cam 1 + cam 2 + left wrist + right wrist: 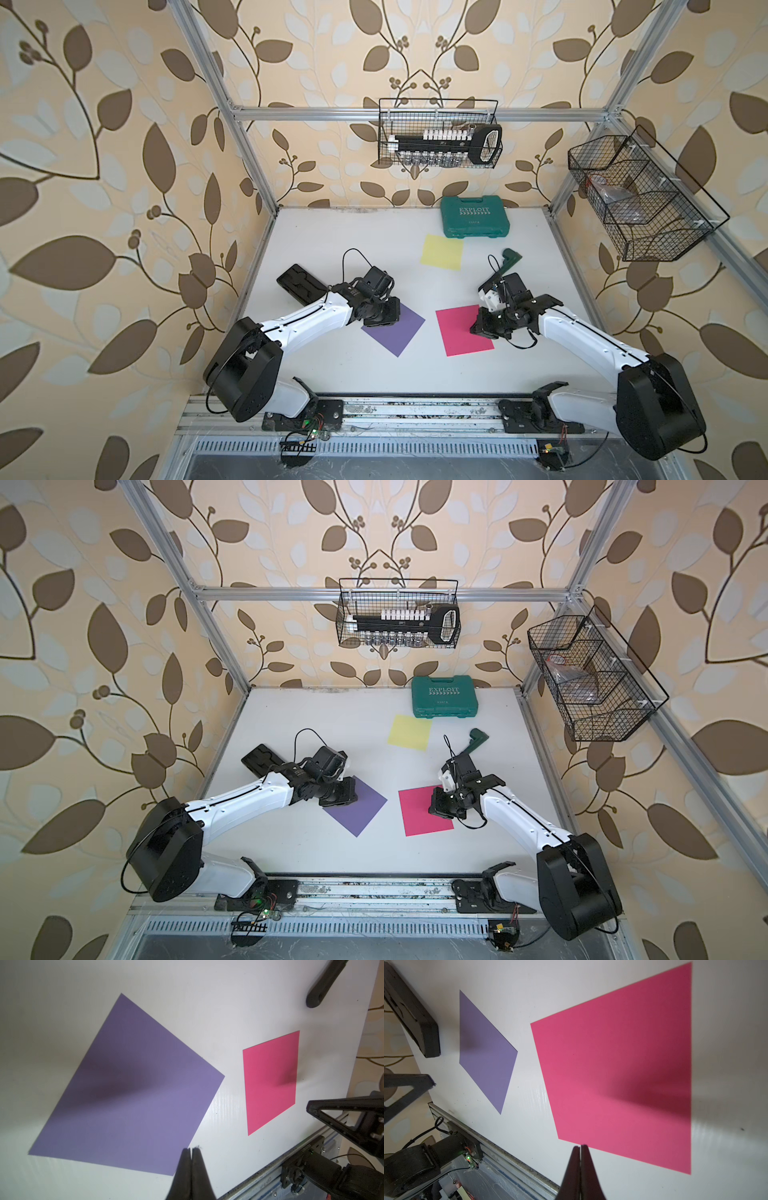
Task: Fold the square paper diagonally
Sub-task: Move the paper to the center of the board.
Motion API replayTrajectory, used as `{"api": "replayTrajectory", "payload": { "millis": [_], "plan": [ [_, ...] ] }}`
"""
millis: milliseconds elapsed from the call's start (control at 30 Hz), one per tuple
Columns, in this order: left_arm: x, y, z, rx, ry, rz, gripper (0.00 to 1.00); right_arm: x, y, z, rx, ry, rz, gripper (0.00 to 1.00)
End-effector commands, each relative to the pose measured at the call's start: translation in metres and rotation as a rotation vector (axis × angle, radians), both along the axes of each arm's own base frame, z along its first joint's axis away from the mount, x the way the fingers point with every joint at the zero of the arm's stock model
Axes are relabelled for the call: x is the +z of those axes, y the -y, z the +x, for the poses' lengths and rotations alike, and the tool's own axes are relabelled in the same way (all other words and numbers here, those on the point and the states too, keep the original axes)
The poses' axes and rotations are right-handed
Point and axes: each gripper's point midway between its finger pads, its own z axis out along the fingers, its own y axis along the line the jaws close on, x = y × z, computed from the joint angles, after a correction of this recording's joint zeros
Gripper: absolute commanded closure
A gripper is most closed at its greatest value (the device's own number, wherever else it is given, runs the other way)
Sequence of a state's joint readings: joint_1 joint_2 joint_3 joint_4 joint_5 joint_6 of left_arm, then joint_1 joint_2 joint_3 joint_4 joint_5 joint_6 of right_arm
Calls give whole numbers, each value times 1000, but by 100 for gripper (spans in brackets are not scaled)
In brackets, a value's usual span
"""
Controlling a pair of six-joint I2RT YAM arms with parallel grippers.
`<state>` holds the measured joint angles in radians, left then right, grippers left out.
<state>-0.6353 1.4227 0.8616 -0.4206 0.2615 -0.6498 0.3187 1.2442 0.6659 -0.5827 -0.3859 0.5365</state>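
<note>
Three square papers lie flat and unfolded on the white table. A purple paper (397,330) (128,1088) is left of centre, a pink paper (457,332) (623,1076) is right of centre, and a yellow paper (441,252) lies farther back. My left gripper (190,1148) hovers over the purple paper's left part, near one edge, shut with nothing in it. Over the pink paper's right edge hangs my right gripper (580,1145), also shut and empty. In both top views the wrists hide the fingertips.
A green tool case (475,222) stands at the back, with a green-handled tool (510,259) just behind the right wrist. A black tray (299,284) lies at the table's left edge. Wire baskets (440,137) (640,199) hang on the frame. A metal rail (395,409) runs along the front.
</note>
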Motion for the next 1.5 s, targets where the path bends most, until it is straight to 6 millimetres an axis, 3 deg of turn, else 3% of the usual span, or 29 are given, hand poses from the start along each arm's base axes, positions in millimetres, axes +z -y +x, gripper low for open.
{"api": "replayTrajectory", "payload": {
  "millis": [0, 167, 567, 700, 833, 933, 1100, 1233, 1367, 1467],
  "plan": [
    [-24, -2, -2, 48, -60, 32, 100, -8, -1, -2, -18, -21, 7, 100],
    [-54, 1, 0, 39, -124, 69, 100, -11, 0, -1, -21, -18, 0, 100],
    [-94, -11, 22, 99, -175, 178, 100, -38, -2, 7, -63, -63, -8, 100],
    [-101, -25, 50, 183, -192, 143, 100, -49, -5, 13, -66, -82, -16, 100],
    [-96, -42, 89, 233, -183, 112, 100, -56, -6, 21, -86, -91, -23, 100],
    [-90, -45, 105, 230, -179, 101, 100, -58, -8, 28, -101, -90, -22, 100],
    [-86, -41, 99, 222, -189, 73, 100, -35, -14, 44, -100, -26, -16, 100],
    [-86, -45, 82, 223, -186, 67, 100, 1, -23, 54, -58, 74, 0, 99],
    [-71, -29, 74, 157, -147, 14, 100, 35, -41, 60, 30, 172, 38, 85],
    [-59, -6, 64, 77, -134, -1, 100, 44, -49, 64, 75, 181, 46, 71]
  ]
}}
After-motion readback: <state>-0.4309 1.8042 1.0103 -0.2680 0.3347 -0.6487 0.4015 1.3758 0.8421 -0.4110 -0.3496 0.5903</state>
